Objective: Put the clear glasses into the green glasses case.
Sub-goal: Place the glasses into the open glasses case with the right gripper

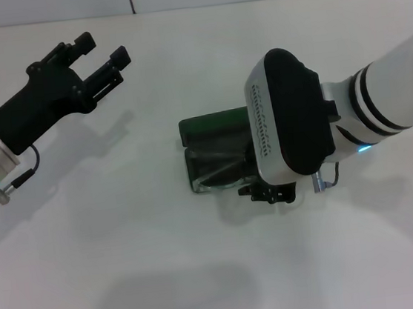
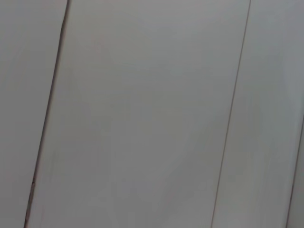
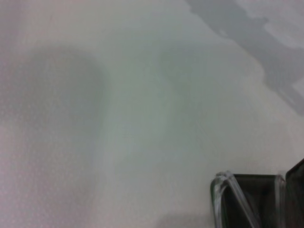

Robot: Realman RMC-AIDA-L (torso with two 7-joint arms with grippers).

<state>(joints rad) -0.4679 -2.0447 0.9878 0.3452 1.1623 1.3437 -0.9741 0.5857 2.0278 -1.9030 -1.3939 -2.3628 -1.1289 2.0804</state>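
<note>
Seemingly I have the clear glasses (image 1: 219, 169) inside the open green glasses case (image 1: 207, 128) at frame centre, my right gripper (image 1: 272, 190) over them with a grip I cannot tell, left gripper (image 1: 100, 56) spread empty upper left.

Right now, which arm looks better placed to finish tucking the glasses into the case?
The right. Its gripper hangs directly over the green glasses case, where the clear glasses lie. The left gripper hovers far off, open.

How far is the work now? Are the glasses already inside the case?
Seemingly done: the clear glasses lie in the open green glasses case. In hand: the right gripper sits low at the case's near edge. The left gripper hovers apart, open. Left: withdrawing.
</note>
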